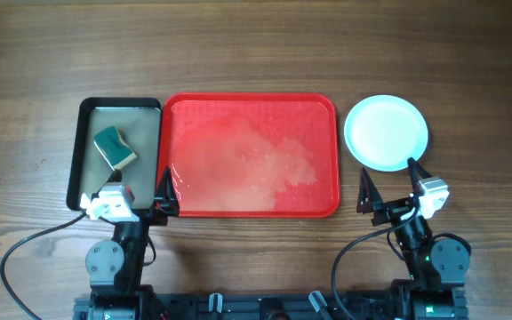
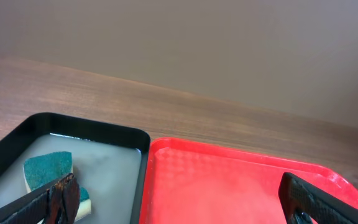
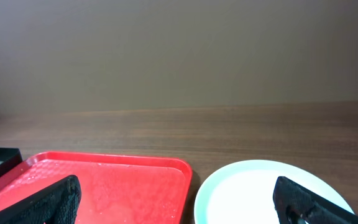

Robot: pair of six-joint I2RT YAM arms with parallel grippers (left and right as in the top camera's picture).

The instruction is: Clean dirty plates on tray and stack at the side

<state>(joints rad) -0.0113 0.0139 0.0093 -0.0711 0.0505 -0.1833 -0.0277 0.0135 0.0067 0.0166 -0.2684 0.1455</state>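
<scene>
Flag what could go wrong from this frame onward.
1. The left gripper has its open fingers astride the seam where the black tray, holding water and the sponge, meets the red tray. Lowering there could knock a rim and spill water.
2. The plate sits just ahead of the open right gripper; a forward move might shove it.
3. A wet film covers the red tray and could drip if it is lifted.

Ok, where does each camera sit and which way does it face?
Overhead: above the table, looking straight down at red tray, black tray, plate; both arms below.
Left wrist: on left gripper, looking forward over sponge and both trays; own fingers show.
Right wrist: on right gripper, looking forward over red tray and plate; own fingers show.
Shared: red tray, all three.
</scene>
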